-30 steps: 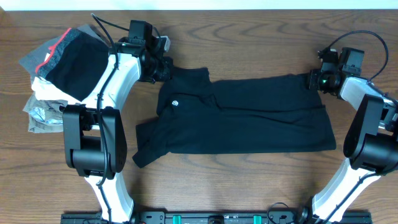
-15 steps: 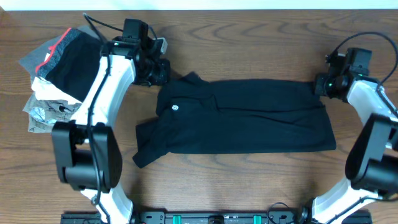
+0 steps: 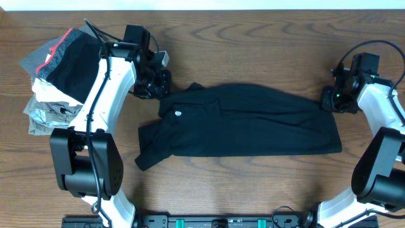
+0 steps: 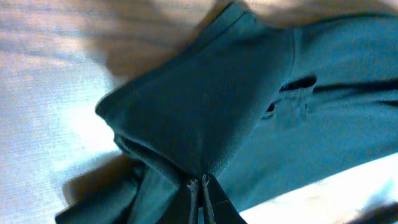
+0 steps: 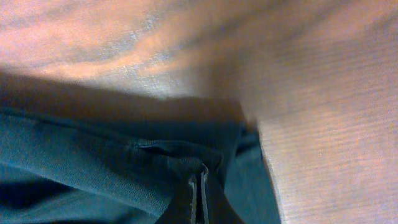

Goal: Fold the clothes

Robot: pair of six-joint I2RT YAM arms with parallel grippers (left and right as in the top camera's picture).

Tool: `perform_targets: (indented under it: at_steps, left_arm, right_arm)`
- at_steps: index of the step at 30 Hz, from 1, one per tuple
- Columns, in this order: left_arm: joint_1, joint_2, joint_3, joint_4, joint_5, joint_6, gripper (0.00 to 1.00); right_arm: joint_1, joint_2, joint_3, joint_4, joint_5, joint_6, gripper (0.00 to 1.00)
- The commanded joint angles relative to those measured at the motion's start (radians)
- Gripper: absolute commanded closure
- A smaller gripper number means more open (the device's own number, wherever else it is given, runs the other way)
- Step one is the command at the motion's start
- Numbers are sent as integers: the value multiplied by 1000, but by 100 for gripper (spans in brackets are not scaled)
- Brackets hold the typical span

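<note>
Grip holds at both ends: left claw [image 3: 159, 88] pinches the black T-shirt [image 3: 253, 123] at its far shoulder corner, right claw [image 3: 329, 101] its far hem corner. Its long axis runs between them across the counter [image 3: 253, 38]; near edge lies free.

Overhead straight down over whole table [image 3: 253, 38]; wrist views close on opposite ends of the T-shirt [image 3: 253, 126]

Black T-shirt [image 3: 247, 123] lies half-folded, far edge lifted.
</note>
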Motion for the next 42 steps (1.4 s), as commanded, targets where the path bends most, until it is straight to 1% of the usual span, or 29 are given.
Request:
perform_targets:
  at_steps: [1,8,10,14,24,33,38,42]
  left_arm:
    - [7,-29,9,-32,3,-1,94]
    - [7,-97,9,-114,25,-1,94]
    - [7,-106,9,-148,24,-1,94]
    - [7,-108,9,-217,24,0,94]
    - [7,-109,6,-314,9,-1,94]
    - [-12,-108,-23,-350,9,-1,94]
    - [-25,-108,-45,-350,-19,-1,94]
    - [-25,-108,-97,-348,-44,-1,94]
  right_arm:
    - [1,-19,0,-30,47,31,99]
    - [-13,-19,0,-93,53,61,99]
    - [-26,-19,3,-123,76,92,99]
    - [-56,-19,26,-191,77,110,99]
    - [-86,-19,120,-357,77,127,99]
    - [-86,-19,133,-409,77,127,99]
    - [-88,-19,137,-445,161,128,99]
    - [-91,-19,136,-443,284,174,99]
